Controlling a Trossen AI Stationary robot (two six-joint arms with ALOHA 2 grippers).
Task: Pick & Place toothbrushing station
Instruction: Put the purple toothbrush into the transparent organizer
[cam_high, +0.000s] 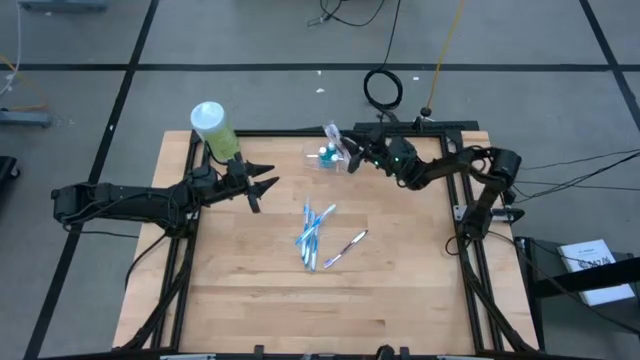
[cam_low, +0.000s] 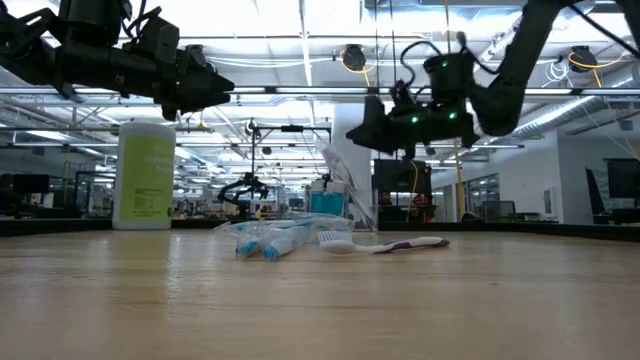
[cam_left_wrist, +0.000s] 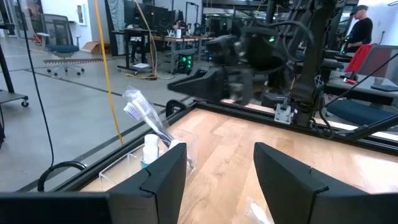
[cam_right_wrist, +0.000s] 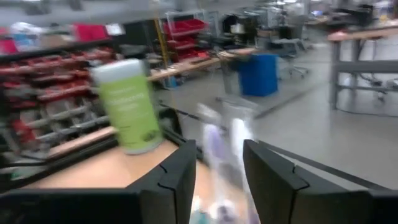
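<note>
The right tool (cam_high: 352, 158), fingers apart, hovers at the clear cup (cam_high: 325, 155); a careless closing may tip it. The left tool (cam_high: 262, 184) waits, fingers apart.

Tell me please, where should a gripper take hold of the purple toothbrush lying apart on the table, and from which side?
Grip the purple toothbrush at mid-handle, coming straight down from above. It lies flat on the table, thin and slanted, clear of the blue brushes, so the fingers should probably close across its narrow width. The low view shows its bristle head at one end, which would likely be a poorer hold.
</note>
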